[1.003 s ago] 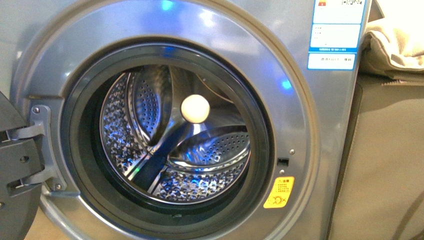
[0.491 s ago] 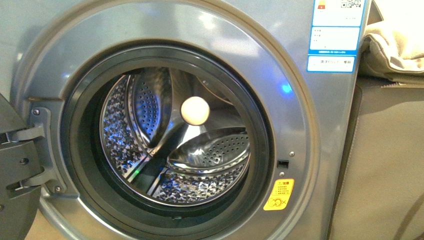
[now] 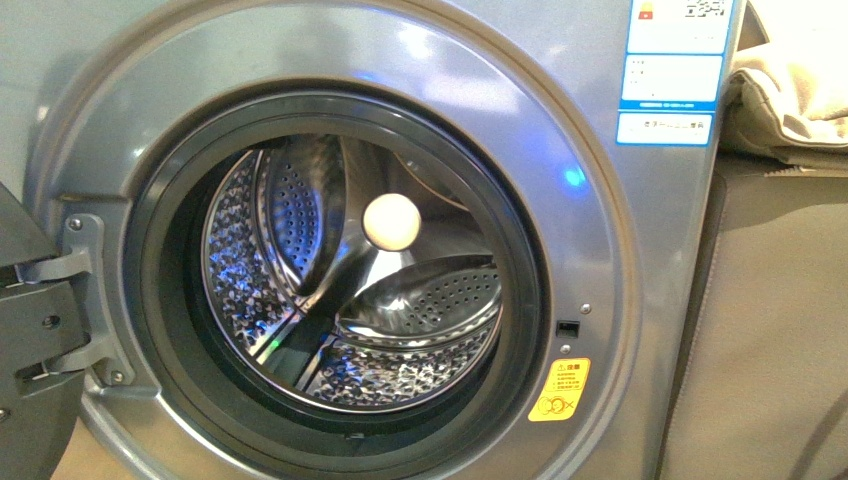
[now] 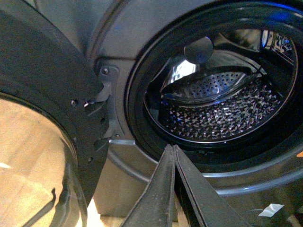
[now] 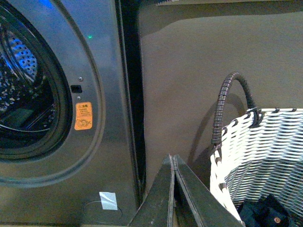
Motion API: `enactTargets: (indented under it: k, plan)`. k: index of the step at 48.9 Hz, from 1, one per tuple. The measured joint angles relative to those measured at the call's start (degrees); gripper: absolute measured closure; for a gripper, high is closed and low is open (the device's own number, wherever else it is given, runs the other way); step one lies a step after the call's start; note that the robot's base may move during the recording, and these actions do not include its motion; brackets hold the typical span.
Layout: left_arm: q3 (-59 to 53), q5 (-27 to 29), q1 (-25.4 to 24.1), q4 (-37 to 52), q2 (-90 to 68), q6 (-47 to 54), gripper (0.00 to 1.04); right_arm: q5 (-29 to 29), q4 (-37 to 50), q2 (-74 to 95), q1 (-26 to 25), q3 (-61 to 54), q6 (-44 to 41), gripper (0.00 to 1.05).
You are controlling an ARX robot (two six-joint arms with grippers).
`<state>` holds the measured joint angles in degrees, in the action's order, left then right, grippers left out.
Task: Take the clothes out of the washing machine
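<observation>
**Drum bare, dark cloth in the basket**

While its door [image 3: 35,330] hung swung wide on the hinge side, the washing machine [image 3: 560,120] filled the front view: grey metallic, a dark rubber ring round its mouth, a perforated steel drum [image 3: 300,300] inside showing only bare metal and a pale round hub. A blue-white label [image 3: 672,70] sat up by the machine's edge, an orange sticker [image 3: 559,389] to the lower right of the mouth. Beside the machine stood a white woven basket [image 5: 265,151] with a dark handle; deep inside lay the clothes [image 5: 265,215], a navy-blue bundle with one small button. The left gripper [image 4: 173,147] pointed at the mouth's lower rim, fingers pressed together, empty. The right gripper [image 5: 173,157] was likewise closed, empty, just beside the basket.
</observation>
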<state>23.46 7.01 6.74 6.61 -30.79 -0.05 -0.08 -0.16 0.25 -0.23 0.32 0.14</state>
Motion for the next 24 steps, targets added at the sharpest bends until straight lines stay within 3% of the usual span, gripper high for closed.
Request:
enactTargets:
  k: [7, 24]
  plan:
    - [-5.8, -6.6, -5.0, 2.0, 4.1, 0.0, 1.01, 0.0, 0.0, 0.0, 0.0, 0.0, 0.0, 1.02]
    - [-15.0, -7.0, -6.6, 3.6, 11.7, 0.0, 1.01, 0.0, 0.0, 0.0, 0.0, 0.0, 0.0, 1.02]
